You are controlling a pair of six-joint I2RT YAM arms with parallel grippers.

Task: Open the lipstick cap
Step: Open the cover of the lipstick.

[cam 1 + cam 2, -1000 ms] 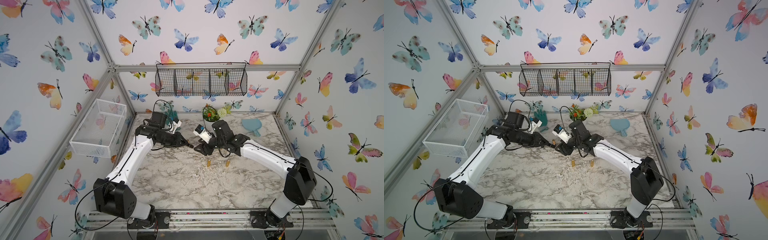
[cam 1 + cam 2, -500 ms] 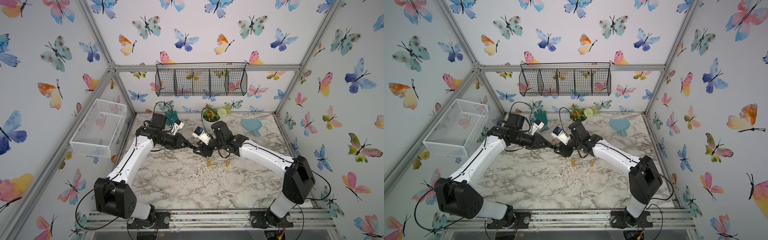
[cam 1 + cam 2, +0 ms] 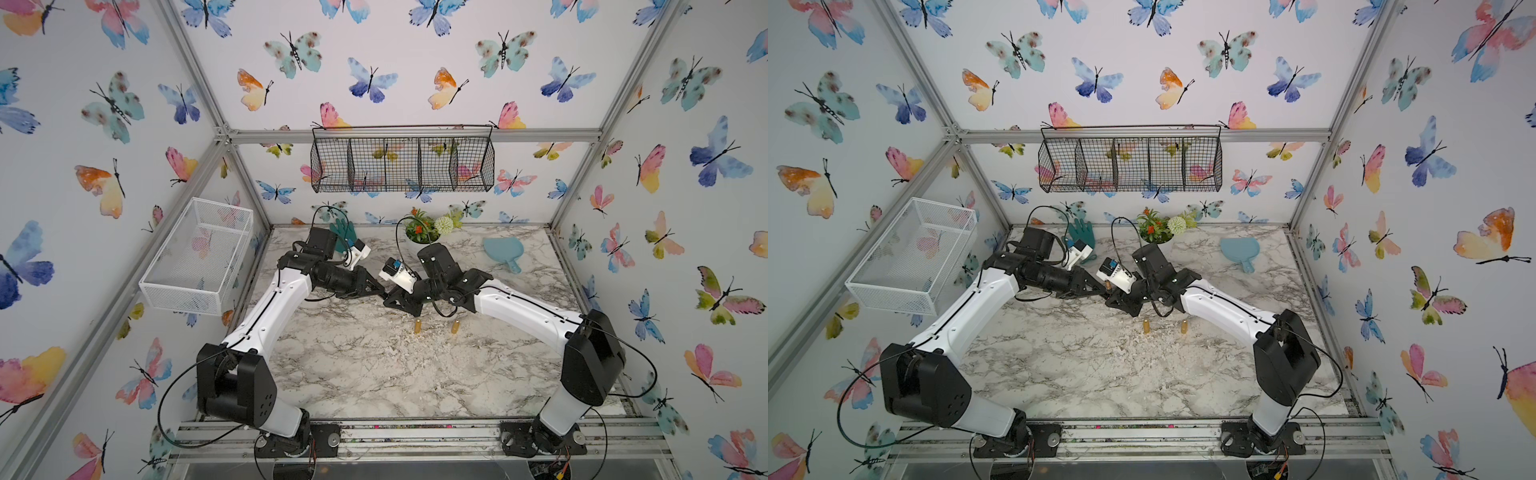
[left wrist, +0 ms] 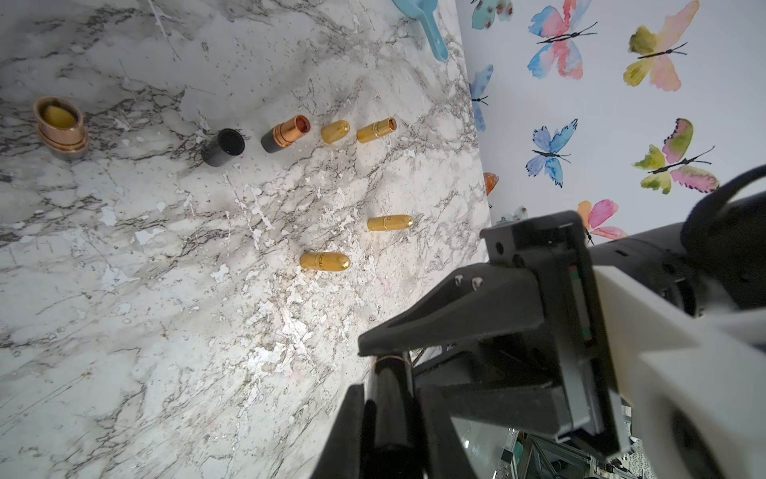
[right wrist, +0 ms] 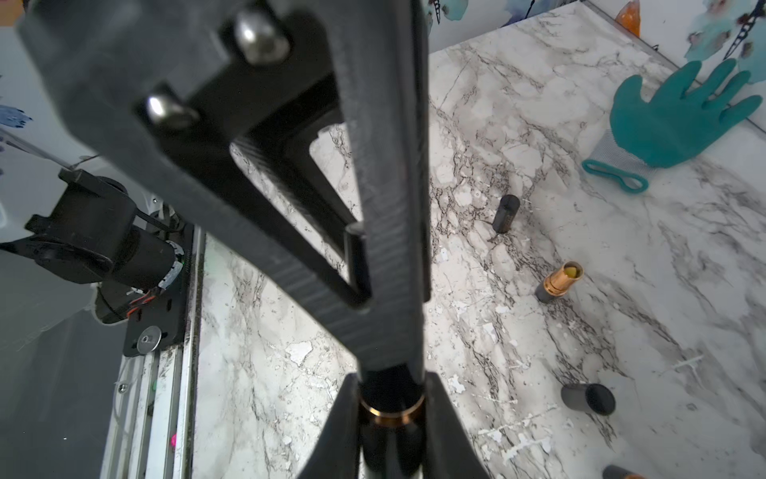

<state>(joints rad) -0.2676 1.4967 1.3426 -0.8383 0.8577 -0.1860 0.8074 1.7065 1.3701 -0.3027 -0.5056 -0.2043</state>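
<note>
Left gripper (image 3: 379, 289), right gripper (image 3: 392, 300) meet tip to tip, frame centre in both top views, over marble table (image 3: 365, 374). Both jaws clenched on black lipstick (image 4: 387, 398), one per end; copper band (image 5: 391, 410) showing by right gripper's tips.

Bright, even light from overhead. Soft grey shadows on marble table (image 3: 365, 374), mid-frame. Top views bend at edges. My right wrist view: near bolts (image 5: 257, 35) blurred, upper left.
</note>
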